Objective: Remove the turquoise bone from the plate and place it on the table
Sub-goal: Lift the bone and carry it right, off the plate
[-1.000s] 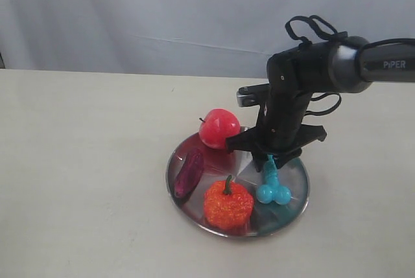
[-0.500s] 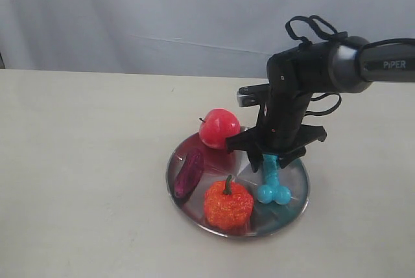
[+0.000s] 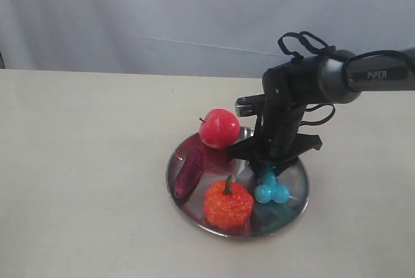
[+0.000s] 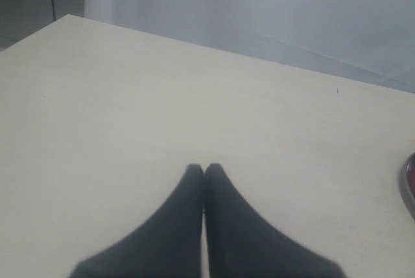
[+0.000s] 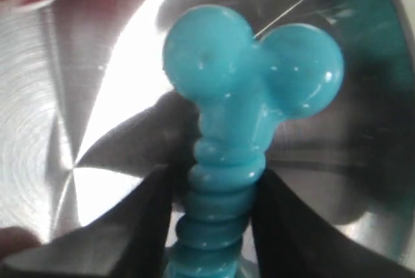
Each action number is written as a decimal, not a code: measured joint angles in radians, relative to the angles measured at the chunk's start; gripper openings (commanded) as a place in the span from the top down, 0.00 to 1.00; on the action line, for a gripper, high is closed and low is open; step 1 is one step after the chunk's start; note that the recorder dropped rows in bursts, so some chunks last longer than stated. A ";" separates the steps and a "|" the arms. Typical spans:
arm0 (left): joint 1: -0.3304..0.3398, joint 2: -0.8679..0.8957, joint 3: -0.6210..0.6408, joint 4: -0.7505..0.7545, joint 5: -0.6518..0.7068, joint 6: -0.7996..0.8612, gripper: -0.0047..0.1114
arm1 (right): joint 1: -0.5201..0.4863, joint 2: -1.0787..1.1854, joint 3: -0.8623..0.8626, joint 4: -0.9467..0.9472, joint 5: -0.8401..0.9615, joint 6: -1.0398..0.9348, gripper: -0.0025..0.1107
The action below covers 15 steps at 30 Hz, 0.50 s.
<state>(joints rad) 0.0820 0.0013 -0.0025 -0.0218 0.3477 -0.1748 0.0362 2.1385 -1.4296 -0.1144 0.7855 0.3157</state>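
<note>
right gripper (image 3: pixel 268 163): jaws closing on the ribbed shaft of the turquoise bone (image 3: pixel 271 189). In the wrist view the fingers (image 5: pixel 142 226) sit either side of the shaft, a gap still showing at the left one.
bone position: over the right-hand part of the plate (image 3: pixel 299 201) in the exterior view, knobbed end pointing down at the metal, other end hidden inside the gripper. I can't tell if the knobs touch the plate or sit just clear; the reflection muddies it.
neighbours: orange pumpkin (image 3: pixel 227 205) just beside the knobs, red apple (image 3: pixel 219 127) near the gripper's far side, purple vegetable (image 3: pixel 188 173) well apart across the plate.
left gripper (image 4: pixel 204 169): jaws together, nothing held, over bare table (image 4: pixel 130 109). Only a sliver of the plate's edge shows at that frame's border.
step in hand: grasping the bone, I judge. The grasp isn't done yet, nor the placement.
how I'd do it: finish the grip, then raise straight up so the knobs clear the rim and don't drag on the pumpkin. Then I swing outward, away from the fruit, toward open table on the right arm's own side.
grip note: rubber and ribbed, so it should hold. It'll be gripped off-centre with the heavy end hanging, though, so I'd go slow to stop it swinging.
release: lower until the knobs meet the table, well off the plate, then part the jaws — a drop from height may bounce it back against the rim.
</note>
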 measured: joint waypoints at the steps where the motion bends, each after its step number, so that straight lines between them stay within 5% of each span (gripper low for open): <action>1: 0.000 0.000 0.000 0.000 0.000 0.000 0.96 | 0.000 0.000 0.000 0.000 0.000 0.003 0.87; 3: 0.000 0.000 0.000 0.000 0.000 0.000 0.96 | 0.000 0.000 0.000 -0.004 0.000 0.001 0.98; 15: 0.000 0.000 0.000 0.000 0.000 0.000 0.96 | 0.000 -0.188 0.002 -0.025 0.038 -0.054 0.98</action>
<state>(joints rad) 0.0820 0.0013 -0.0025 -0.0218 0.3477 -0.1748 0.0362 1.9505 -1.4274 -0.1392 0.8236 0.2615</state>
